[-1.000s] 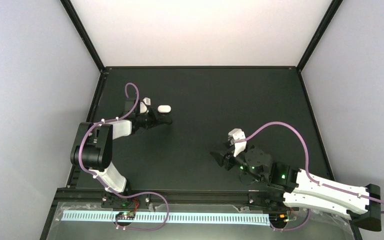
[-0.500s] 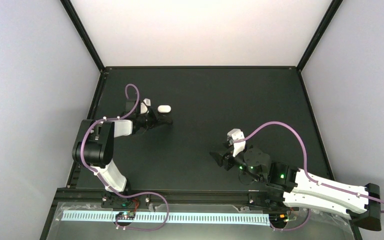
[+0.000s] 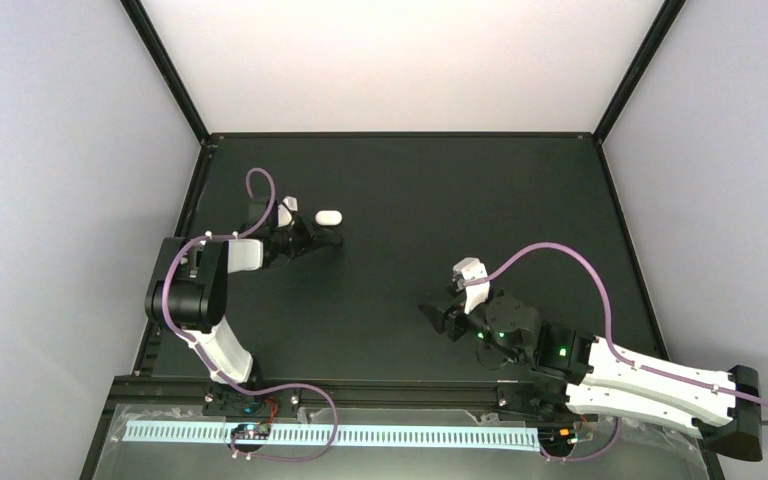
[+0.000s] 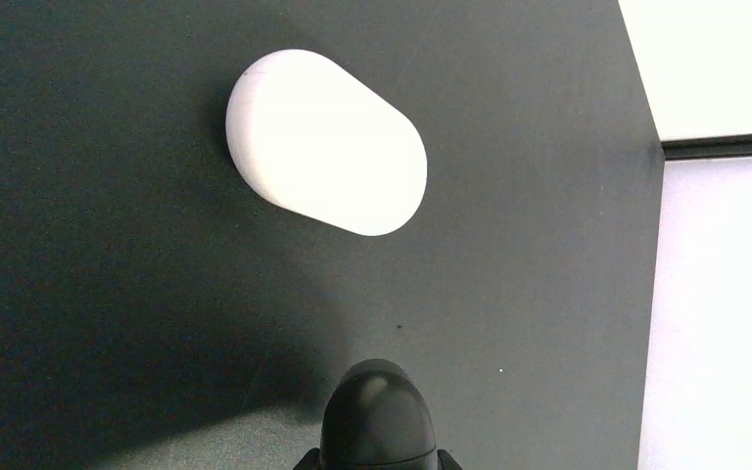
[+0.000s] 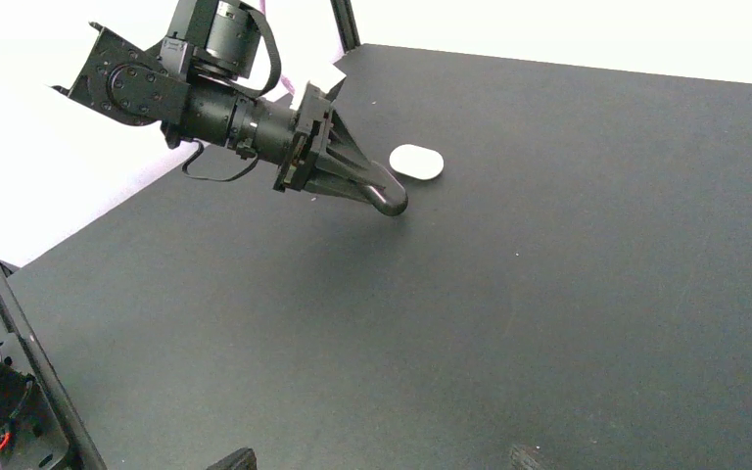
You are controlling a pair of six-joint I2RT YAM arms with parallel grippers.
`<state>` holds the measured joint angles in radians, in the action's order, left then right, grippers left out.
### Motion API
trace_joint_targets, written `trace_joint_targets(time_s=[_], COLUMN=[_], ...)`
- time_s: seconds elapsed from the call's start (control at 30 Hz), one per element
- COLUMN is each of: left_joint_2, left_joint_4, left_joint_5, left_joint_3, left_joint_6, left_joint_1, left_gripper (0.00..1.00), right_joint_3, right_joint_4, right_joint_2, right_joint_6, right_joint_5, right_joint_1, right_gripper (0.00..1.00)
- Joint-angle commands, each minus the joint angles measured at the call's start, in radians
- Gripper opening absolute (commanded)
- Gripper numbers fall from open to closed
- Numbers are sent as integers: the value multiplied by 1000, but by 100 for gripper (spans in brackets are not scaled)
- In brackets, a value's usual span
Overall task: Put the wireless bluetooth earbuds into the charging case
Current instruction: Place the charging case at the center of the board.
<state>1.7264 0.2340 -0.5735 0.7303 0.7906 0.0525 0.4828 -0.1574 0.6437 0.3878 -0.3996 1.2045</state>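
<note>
A white pill-shaped charging case (image 3: 329, 216) lies shut on the black table at the far left; it also shows in the left wrist view (image 4: 325, 142) and the right wrist view (image 5: 417, 161). My left gripper (image 3: 332, 240) hovers just near of it, shut on a small black oval case (image 4: 377, 416), which also shows at the tip of the fingers in the right wrist view (image 5: 389, 201). My right gripper (image 3: 440, 318) is open and empty over the table's near middle, with only its fingertips (image 5: 235, 458) showing. No white earbuds are in view.
The black table (image 3: 460, 200) is edged by a black frame, with white walls on the left, right and back. The left arm's purple cable (image 3: 258, 195) loops above its wrist. The right arm's cable (image 3: 560, 255) arcs over the right side.
The right gripper has crept slightly to the left. The left gripper has stayed by the white case with the black case in it.
</note>
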Motion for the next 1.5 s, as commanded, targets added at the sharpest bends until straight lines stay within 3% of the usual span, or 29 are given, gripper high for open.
trace_joint_targets(time_s=[0.0,0.87,1.47], left_joint_2=[10,32,29], left_joint_4=[19,-18,-44], left_joint_5=[-17,17,38], left_joint_3=[11,9,7], left_joint_6=[15,-17,-32], left_joint_1=[-9,-14,-14], left_gripper=[1,2,7], right_joint_3=[20,19,16], right_joint_4=[29,7,-14], right_joint_2=[0,-5,-39], right_joint_6=[-2,1,0], right_joint_5=[-5,-14,-41], right_joint_1=[-2,-2,-2], right_gripper=[67,67,67])
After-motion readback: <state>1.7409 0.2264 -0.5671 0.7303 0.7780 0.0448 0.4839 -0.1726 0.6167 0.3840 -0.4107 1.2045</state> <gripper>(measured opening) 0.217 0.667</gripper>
